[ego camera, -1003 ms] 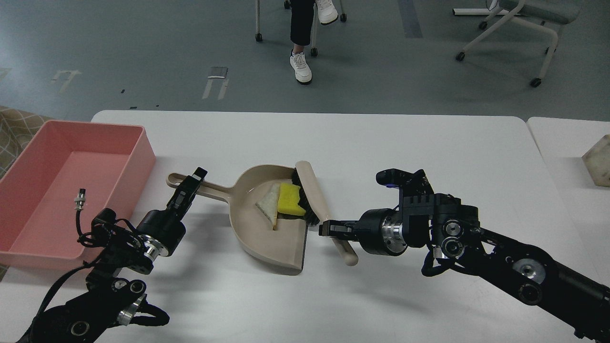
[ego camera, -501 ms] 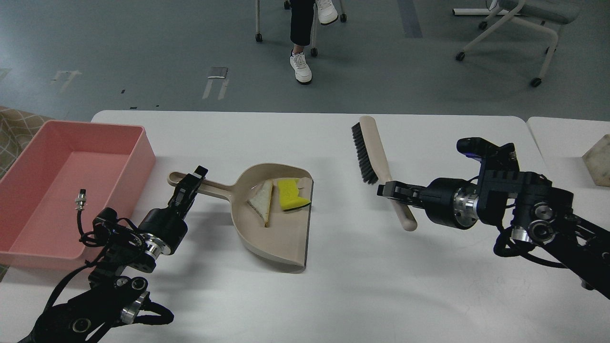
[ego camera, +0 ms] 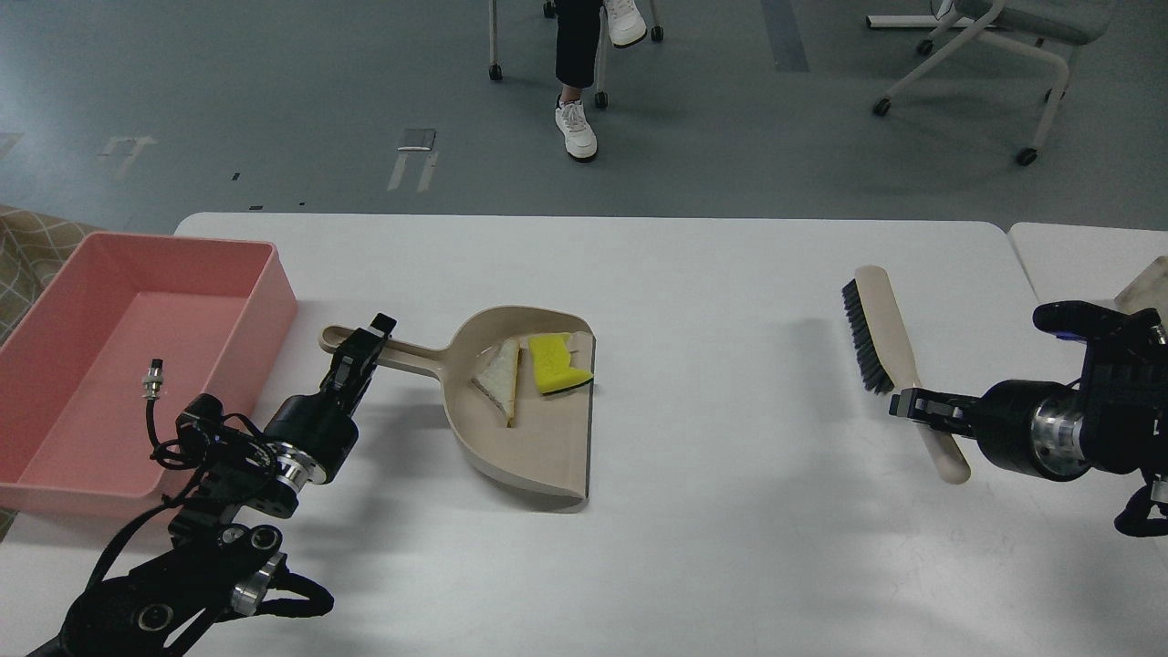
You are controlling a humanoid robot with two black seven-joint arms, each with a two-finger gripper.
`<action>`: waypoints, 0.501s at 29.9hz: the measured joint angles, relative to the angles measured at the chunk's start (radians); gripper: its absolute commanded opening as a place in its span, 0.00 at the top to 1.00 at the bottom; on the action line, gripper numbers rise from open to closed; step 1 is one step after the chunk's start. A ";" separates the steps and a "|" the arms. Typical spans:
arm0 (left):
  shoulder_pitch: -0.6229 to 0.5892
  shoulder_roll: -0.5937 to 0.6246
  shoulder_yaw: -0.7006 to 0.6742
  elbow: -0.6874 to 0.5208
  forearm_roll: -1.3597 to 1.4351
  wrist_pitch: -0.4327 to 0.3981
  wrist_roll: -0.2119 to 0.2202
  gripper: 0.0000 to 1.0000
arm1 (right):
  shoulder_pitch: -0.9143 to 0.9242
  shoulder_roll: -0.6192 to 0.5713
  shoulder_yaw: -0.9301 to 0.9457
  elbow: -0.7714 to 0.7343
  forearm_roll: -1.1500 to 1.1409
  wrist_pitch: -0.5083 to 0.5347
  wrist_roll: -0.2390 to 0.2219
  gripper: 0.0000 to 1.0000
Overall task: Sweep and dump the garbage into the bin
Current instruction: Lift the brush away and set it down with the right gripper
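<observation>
The garbage lies inside the beige dustpan (ego camera: 529, 429): a yellow sponge piece (ego camera: 557, 363) and a white triangular sandwich piece lying beside it. My left gripper (ego camera: 360, 351) is shut on the dustpan's long handle (ego camera: 401, 354), holding the pan slightly raised at the table's middle left. The pink bin (ego camera: 109, 365) stands at the left edge of the table, just left of the handle. My right gripper (ego camera: 917, 404) is shut on the handle of the beige brush (ego camera: 881, 333) at the far right, well away from the pan.
A small metal connector on a black cable (ego camera: 153, 381) sticks up from my left arm in front of the bin. A pale block (ego camera: 1145, 287) sits on a second table at the right. A seated person's legs (ego camera: 577, 73) and wheeled chairs (ego camera: 985, 55) are beyond the white table (ego camera: 712, 511).
My right gripper has carried the brush from the dustpan's mouth far to the right. The sponge and sandwich piece have stayed in the pan. The left gripper has kept hold of the pan.
</observation>
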 measured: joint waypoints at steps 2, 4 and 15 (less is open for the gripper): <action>0.000 -0.001 0.000 0.000 0.000 0.000 0.000 1.00 | -0.008 -0.015 0.000 0.000 0.000 0.000 0.000 1.00; -0.002 -0.001 0.001 0.000 0.000 0.000 0.000 1.00 | -0.018 -0.033 -0.001 -0.002 0.000 0.000 0.000 1.00; -0.015 0.004 0.002 0.002 -0.002 -0.003 -0.001 1.00 | -0.050 -0.091 -0.004 0.028 0.026 0.000 0.000 1.00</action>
